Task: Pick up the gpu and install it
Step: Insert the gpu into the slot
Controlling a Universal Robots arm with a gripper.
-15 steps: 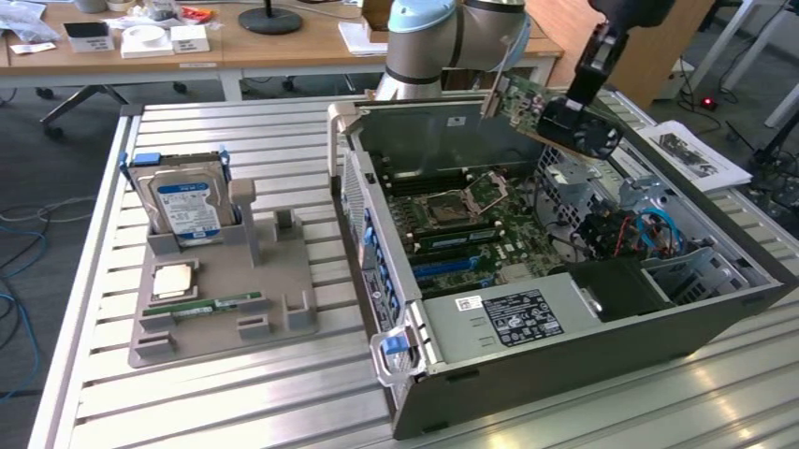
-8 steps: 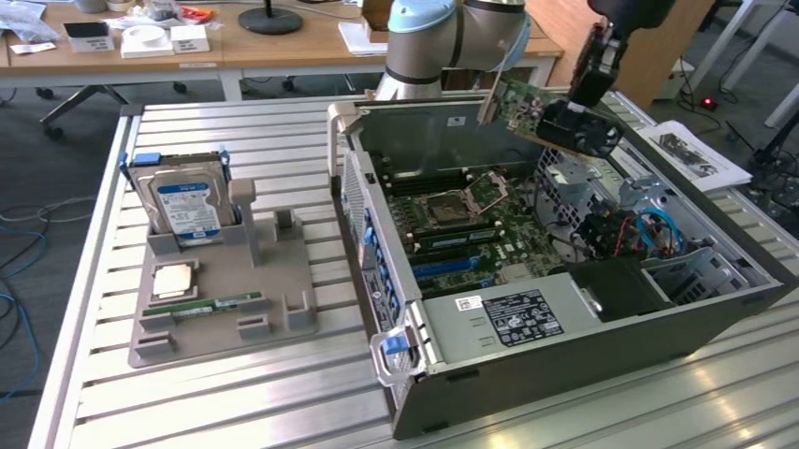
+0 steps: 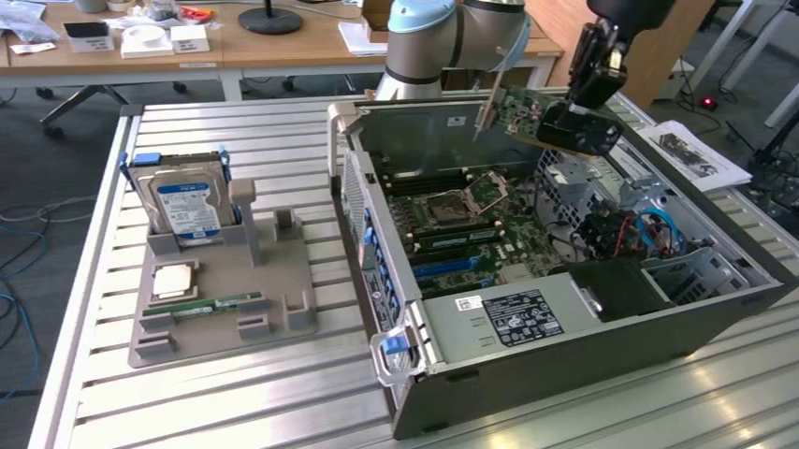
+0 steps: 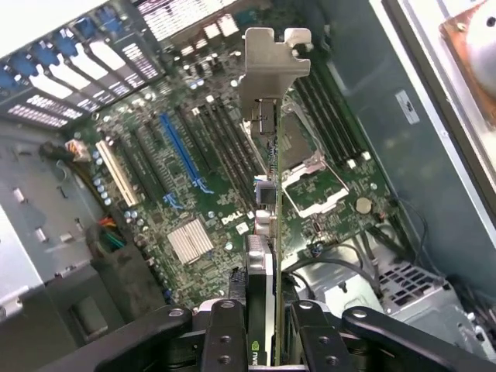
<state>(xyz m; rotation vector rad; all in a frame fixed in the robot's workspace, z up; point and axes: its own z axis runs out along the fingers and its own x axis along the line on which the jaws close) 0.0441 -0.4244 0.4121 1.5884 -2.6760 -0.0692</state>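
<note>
The gripper is partway closed, clamped on the gpu and holding it up in the air over the far side of the open PC case. Underneath is the Dell motherboard with its blue slot. The card's silver bracket points away from the fingers.

My gripper is black; the gpu in it is green with a silver bracket. The motherboard is dark green, with one bright blue slot and one white slot. The case is dark grey. At the exterior view's left, the hard drive has a blue-and-white label, the tray is grey, and the table is ribbed silver.
</note>
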